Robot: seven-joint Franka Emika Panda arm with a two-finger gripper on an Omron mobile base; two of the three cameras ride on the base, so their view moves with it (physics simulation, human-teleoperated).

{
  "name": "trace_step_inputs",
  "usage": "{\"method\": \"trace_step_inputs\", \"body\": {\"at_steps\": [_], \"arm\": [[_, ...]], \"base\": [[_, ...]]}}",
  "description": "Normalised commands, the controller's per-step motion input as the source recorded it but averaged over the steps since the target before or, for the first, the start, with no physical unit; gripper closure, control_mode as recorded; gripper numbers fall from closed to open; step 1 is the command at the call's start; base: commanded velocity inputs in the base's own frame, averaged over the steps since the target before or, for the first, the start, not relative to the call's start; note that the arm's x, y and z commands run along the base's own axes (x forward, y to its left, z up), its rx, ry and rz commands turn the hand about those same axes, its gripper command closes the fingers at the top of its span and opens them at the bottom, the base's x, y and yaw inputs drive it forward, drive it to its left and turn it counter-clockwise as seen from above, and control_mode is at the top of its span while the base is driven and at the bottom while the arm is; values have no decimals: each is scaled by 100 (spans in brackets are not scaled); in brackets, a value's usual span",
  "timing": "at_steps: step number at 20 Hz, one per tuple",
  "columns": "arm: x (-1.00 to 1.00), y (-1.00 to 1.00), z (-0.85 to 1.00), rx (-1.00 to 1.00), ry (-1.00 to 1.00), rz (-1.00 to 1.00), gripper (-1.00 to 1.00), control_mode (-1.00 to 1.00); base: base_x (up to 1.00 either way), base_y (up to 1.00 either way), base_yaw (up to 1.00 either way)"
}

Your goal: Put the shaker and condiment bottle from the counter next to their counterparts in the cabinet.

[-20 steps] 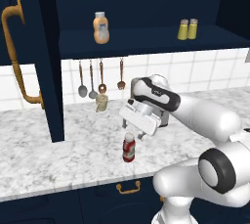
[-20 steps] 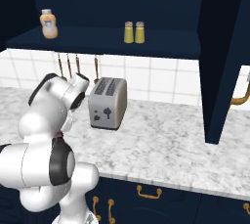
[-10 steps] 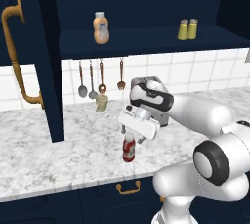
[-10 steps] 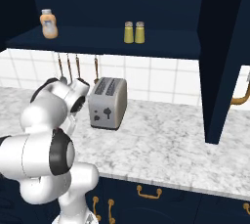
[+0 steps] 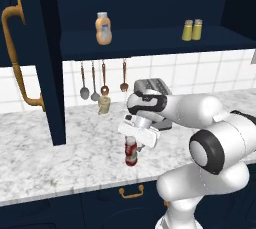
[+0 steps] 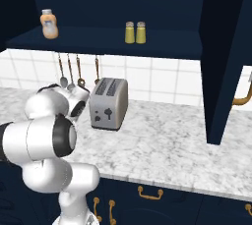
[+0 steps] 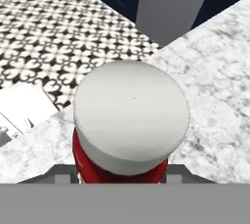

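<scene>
On the counter (image 5: 60, 148) near its front edge, the condiment bottle (image 5: 131, 153) stood upright, with the gripper (image 5: 135, 145) down over its top. Left base view showed the cap just below the hand body; whether the fingers pinched the neck couldn't be told. Hand view looked straight down on the white cap (image 7: 131, 115) and red shoulder, fingertips visible on either side. Right base view had the arm blocking the bottle but showed the toaster (image 6: 109, 103). Cabinet (image 5: 150, 40) shelf held the peach-orange bottle (image 5: 103, 28) and two shakers (image 5: 192, 30).
</scene>
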Motion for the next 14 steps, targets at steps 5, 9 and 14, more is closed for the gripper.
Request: {"method": "trace_step_inputs", "body": {"at_steps": [5,9,14], "arm": [[27,-2,-34,0,7,4,100,-100],[8,0,-3,1,1,0,100,-100],[0,-2,13,7,0,0,100,-100]], "base": [[0,0,0],[0,0,0],[0,0,0]]}}
